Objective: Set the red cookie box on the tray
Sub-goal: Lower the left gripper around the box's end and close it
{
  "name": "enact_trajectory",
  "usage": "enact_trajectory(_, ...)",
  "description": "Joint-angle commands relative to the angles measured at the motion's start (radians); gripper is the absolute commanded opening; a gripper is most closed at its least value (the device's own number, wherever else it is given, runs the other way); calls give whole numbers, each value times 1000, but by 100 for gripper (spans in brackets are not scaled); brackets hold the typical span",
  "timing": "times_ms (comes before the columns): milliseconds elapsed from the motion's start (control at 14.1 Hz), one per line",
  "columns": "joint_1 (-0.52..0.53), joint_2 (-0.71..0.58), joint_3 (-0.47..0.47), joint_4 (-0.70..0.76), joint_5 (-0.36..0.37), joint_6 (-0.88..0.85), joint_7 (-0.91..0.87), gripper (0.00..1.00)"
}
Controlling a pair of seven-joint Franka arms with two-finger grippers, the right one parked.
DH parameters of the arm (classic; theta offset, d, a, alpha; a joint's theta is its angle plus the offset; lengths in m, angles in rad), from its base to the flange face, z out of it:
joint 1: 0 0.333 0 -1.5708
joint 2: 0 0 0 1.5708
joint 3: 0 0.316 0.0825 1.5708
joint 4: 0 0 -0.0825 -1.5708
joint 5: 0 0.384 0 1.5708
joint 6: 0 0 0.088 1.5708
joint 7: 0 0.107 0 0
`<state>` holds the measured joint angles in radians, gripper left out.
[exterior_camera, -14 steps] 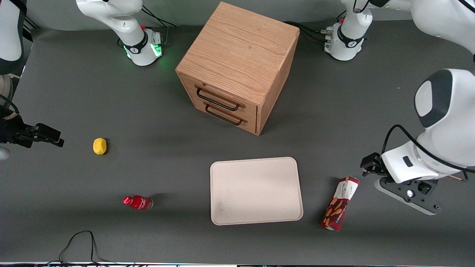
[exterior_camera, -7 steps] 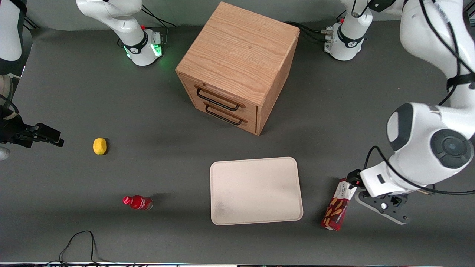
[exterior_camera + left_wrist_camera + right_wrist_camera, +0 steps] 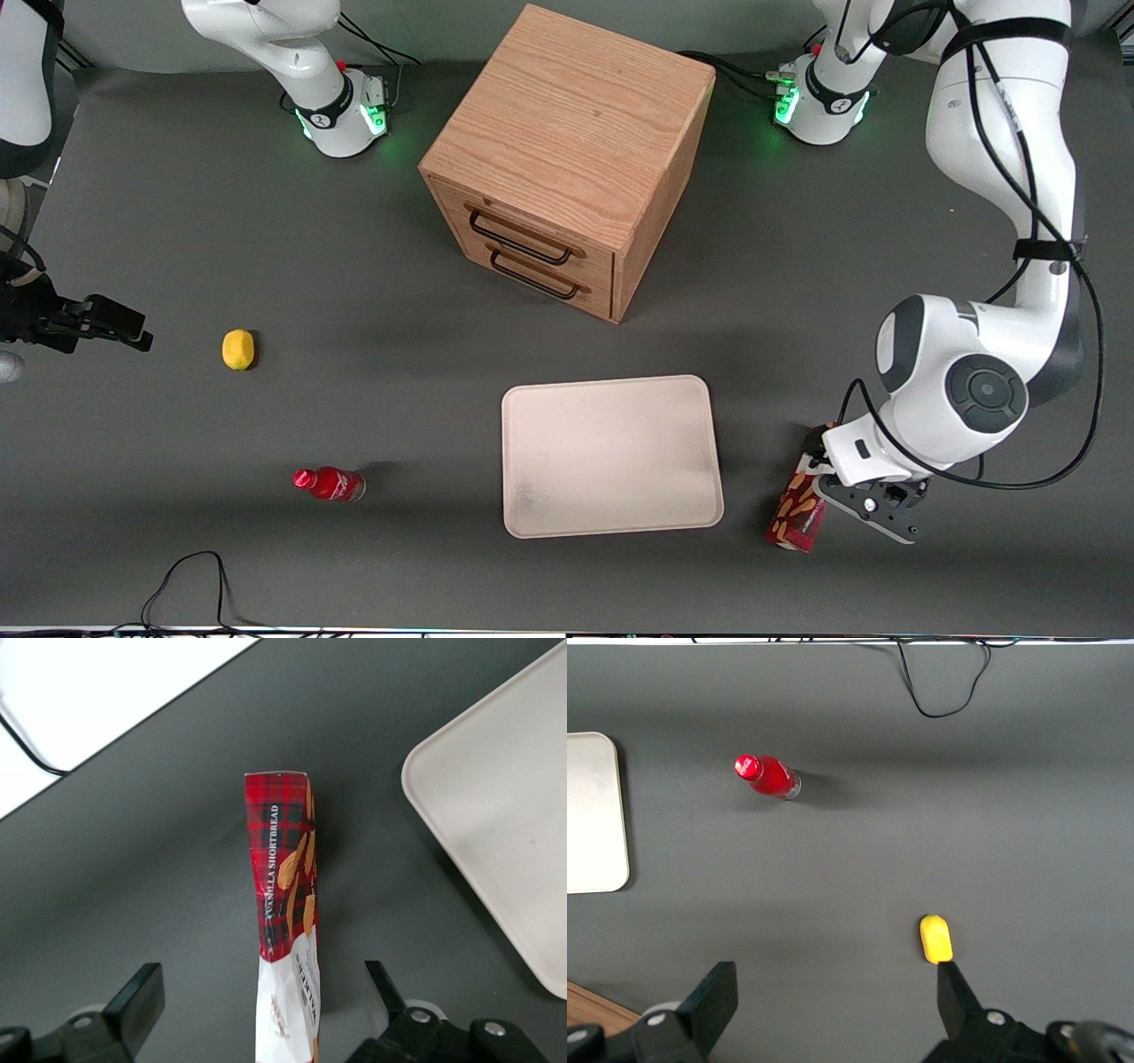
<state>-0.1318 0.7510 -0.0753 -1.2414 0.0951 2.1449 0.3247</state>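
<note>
Change: a second ago the left arm's hand was already roughly above the cookie box, but much higher; it has since come down and now is directly over the box's white end.
Hand: released, its two fingers spread wide, one on each long side of the box, neither touching it as far as the wrist view shows.
Cookie box: lying flat on the tabletop just beside the tray, on the working arm's side of it, in the same spot as a second ago; its plaid end points toward the front camera.
Tray: bare, nothing on it.
Meaning for the task: the approach is still under way; the grasp is not yet made, so lowering and clenching on the box seem to be what remains before carrying it to the tray.
Surface: dark grey matte tabletop, flat.
Room around the tray: a wooden cabinet stands farther from the front camera than the tray; a red bottle and a lemon lie toward the parked arm's end.
</note>
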Motion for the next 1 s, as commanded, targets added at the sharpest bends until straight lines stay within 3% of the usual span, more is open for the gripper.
enact_trajectory(0,1,19,2,-38,12,59,8,100)
enact_trajectory(782,4,97,6,-78,14,211,-4,100)
enact_trajectory(853,3,97,6,-78,20,210,-7,99)
enact_trajectory(924,3,97,6,-78,26,210,-7,91)
